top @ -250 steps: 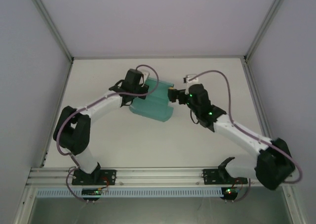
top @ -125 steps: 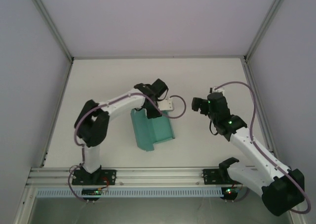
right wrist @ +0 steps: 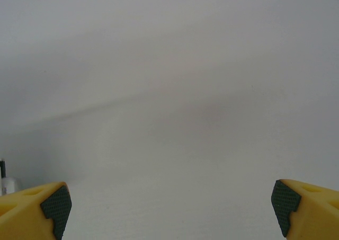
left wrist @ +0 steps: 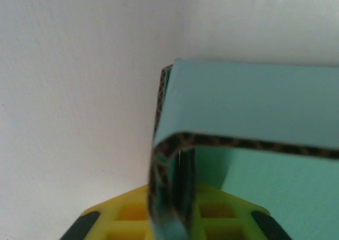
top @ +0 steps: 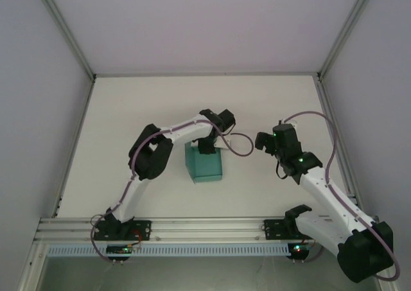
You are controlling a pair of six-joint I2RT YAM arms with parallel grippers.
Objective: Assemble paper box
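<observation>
Paper box (top: 205, 164), teal, folded, mid-table; long axis runs near-to-far, its far edge under the left gripper (top: 207, 147), which pinches the card's corrugated edge (left wrist: 168, 197). Right gripper (right wrist: 169, 208), well apart, fingers spread wide over bare table (top: 128, 111).

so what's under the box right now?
Bare table around the box; the left tool sits on its far edge. The patch directly under the box is covered.

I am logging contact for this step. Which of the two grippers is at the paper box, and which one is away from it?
The left gripper is at the teal paper box, whose folded card edge sits between its yellow fingers. The right gripper is apart from it, open over bare table.
</observation>
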